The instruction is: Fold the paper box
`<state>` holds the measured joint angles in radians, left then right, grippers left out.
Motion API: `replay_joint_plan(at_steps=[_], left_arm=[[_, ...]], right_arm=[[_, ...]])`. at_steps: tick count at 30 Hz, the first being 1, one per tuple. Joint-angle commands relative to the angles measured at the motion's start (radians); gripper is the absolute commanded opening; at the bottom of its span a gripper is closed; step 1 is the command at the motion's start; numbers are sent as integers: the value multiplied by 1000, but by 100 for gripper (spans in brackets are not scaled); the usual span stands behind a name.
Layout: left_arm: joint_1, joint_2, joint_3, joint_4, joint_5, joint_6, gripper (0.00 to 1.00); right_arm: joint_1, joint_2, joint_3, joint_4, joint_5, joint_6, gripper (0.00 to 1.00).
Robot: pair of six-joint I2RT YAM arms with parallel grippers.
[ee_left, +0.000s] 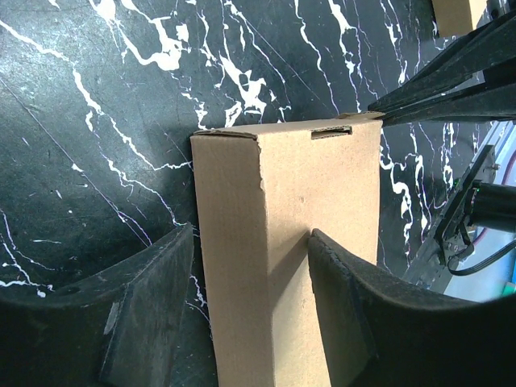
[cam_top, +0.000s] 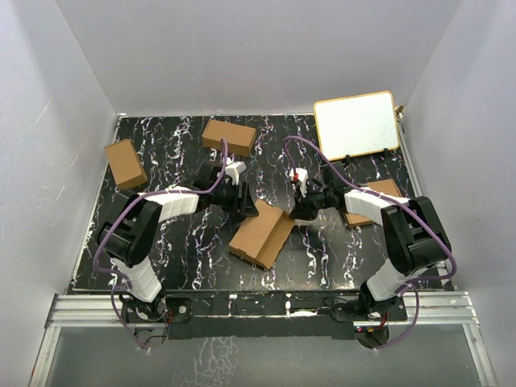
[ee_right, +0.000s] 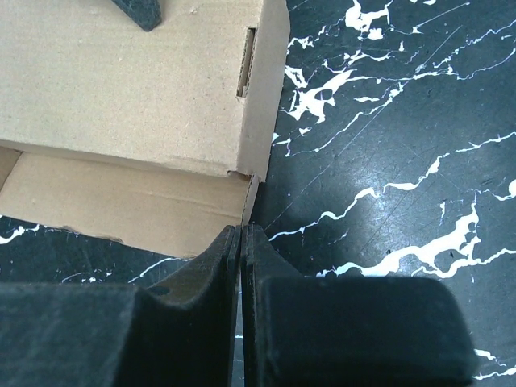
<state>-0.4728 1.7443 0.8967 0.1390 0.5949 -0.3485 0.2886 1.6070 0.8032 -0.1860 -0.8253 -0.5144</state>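
Flanking the paper box (cam_top: pixel 260 235): two cartons (cam_top: pixel 228 135), sheet pile (cam_top: pixel 372 197), whiteboard (cam_top: pixel 355 125).

You're looking at a black desk (cam_top: pixel 177 250) veined with white marble streaks. On it, the paper box (cam_top: pixel 261 234) is plain brown cardboard, and so are the two shorter cartons (cam_top: pixel 126 163) and (cam_top: pixel 228 136). Your left tool (ee_left: pixel 250 322) and right tool (ee_right: pixel 242 242) are both matte black. Purple cables (cam_top: pixel 121 214) loop over the arms, whose links are white (cam_top: pixel 173 203). At the back sits a white board (cam_top: pixel 355 125) with a yellow edge.
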Motion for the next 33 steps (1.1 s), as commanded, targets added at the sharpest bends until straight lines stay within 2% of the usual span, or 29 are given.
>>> replay_joint_plan(at_steps=[1, 6, 14, 33], left_arm=[[7, -9, -7, -85, -53, 35, 56], [7, -17, -8, -93, -51, 48, 56], [7, -33, -11, -83, -10, 76, 55], [7, -17, -3, -105, -15, 83, 54]], right_arm=[[8, -35, 7, 4, -33, -57, 8], [8, -14, 28, -42, -19, -80, 8], [7, -20, 28, -19, -18, -39, 8], [8, -6, 37, -78, -26, -119, 8]])
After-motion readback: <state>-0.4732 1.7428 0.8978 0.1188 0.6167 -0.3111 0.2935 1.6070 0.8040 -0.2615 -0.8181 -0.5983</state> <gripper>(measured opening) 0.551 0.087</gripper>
